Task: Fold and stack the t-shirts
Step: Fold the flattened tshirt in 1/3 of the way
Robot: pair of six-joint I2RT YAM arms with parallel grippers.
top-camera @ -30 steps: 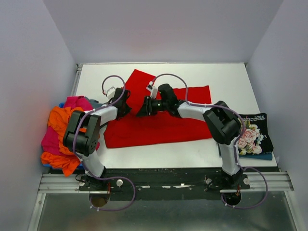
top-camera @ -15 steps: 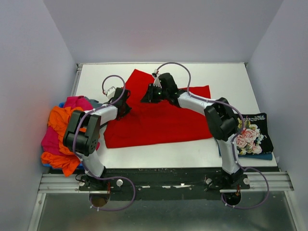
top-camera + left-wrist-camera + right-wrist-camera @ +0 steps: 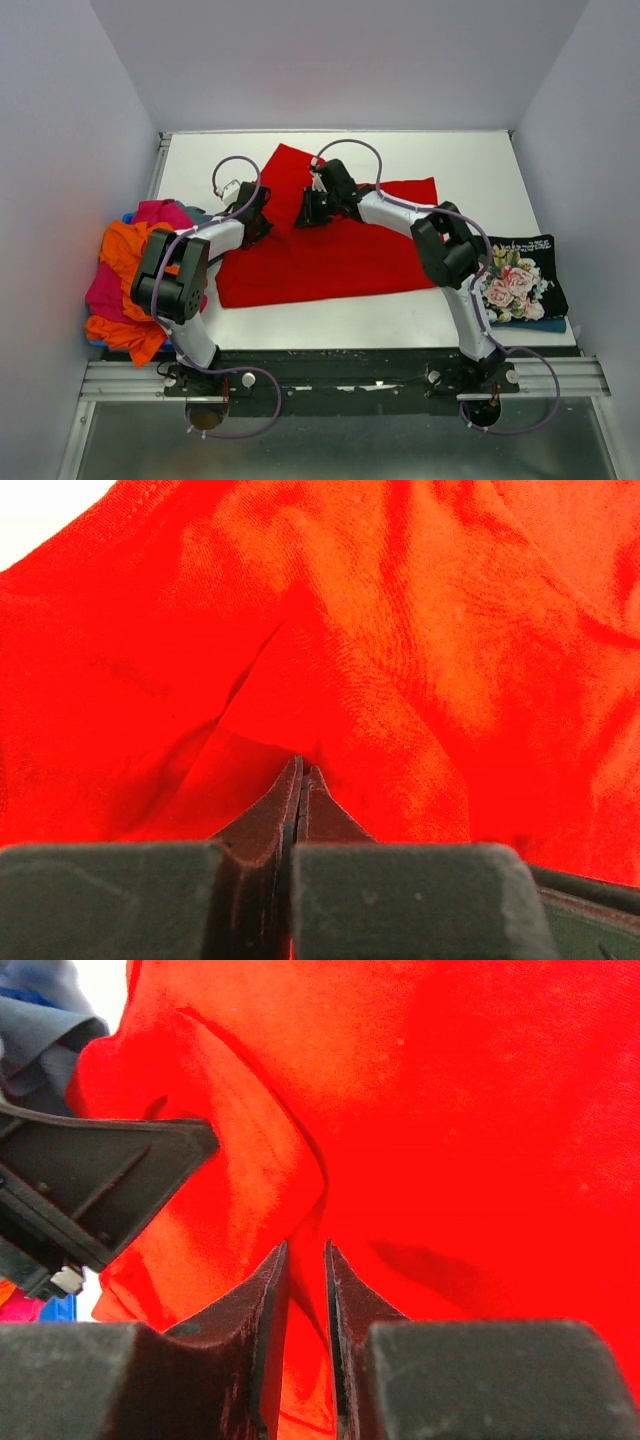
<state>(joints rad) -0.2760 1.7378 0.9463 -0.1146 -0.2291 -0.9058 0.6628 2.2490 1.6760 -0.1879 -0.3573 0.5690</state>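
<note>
"At mid-table, what lies there?"
"A red t-shirt (image 3: 330, 255), spread flat on the white table (image 3: 470, 165), one corner poking toward the far edge. Both arms reach onto its left half."
"And the others?"
"An orange t-shirt (image 3: 125, 250) and a magenta-pink t-shirt (image 3: 105, 290) are heaped at the left edge, with a scrap of blue cloth (image 3: 128, 216) behind. By the right edge a folded black floral t-shirt (image 3: 520, 280) sits on a teal-grey t-shirt (image 3: 548, 325) that is mostly covered."
"The grippers?"
"The left gripper (image 3: 300, 770) has its fingers pressed together, a fold of red cloth pinched at the tips. The right gripper (image 3: 305, 1250), just beside it, leaves a narrow slit with only red cloth seen beneath."
"Room to move?"
"Bare table along the far side and near the front right."
</note>
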